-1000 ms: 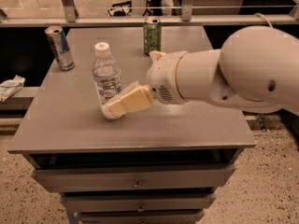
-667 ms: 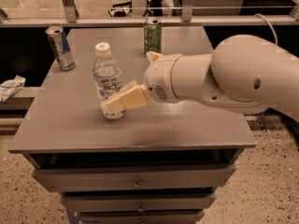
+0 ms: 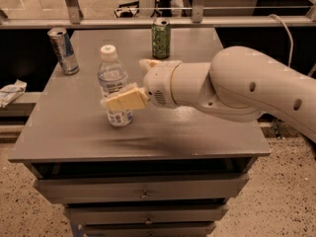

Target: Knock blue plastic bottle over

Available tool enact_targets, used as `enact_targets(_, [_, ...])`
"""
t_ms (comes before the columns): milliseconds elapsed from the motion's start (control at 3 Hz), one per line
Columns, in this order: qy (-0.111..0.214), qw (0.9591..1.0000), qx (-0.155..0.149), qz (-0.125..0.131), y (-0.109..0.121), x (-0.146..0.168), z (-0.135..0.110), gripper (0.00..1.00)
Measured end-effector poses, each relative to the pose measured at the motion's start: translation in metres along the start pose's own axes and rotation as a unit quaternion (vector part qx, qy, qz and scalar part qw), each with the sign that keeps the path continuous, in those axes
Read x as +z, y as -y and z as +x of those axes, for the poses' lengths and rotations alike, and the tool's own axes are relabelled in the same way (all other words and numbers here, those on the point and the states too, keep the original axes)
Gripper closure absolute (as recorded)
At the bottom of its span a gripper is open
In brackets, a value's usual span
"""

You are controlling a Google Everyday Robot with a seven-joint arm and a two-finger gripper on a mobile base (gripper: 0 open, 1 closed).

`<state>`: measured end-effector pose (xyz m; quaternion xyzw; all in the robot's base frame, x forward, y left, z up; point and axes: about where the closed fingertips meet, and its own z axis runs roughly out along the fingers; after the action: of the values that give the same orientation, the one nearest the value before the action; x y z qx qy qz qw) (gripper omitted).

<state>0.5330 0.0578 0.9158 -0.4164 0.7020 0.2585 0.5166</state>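
The clear plastic water bottle with a white screw cap and blue-and-white label [image 3: 113, 83] stands upright on the grey table with drawers [image 3: 197, 132], directly behind the tip of the tool [image 3: 124, 99]. It is in the same spot as a moment ago, with no visible lean. The tool's cream-coloured tip lies across the front of the bottle's lower half, over the label, and appears to touch it. Since the earlier frame the tip has moved slightly further left across the bottle and slightly higher. The tool is still mostly open; whether it is closing cannot be told.

The bulky white arm [image 3: 237, 85] behind the tool reaches in from the right. Its shell now sits a little lower in the view than before.

The green can [image 3: 161, 37] stands upright beyond the tool, well apart from it near the table's far edge, where it was before. The slim silver-blue can [image 3: 62, 51] stands upright far to the left of the tool and further back, also unmoved. A crumpled white scrap [image 3: 12, 92] lies off the table to the left of the tool.
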Motion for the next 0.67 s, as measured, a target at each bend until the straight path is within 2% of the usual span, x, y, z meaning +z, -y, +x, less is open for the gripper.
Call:
enact_targets(333, [0.025,0.9996,0.008,-0.011,0.0078,0.0186,-0.0035,0.49])
enact_targets(667, [0.033,0.9993,0.01,-0.011,0.0166,0.0214,-0.0062,0.72])
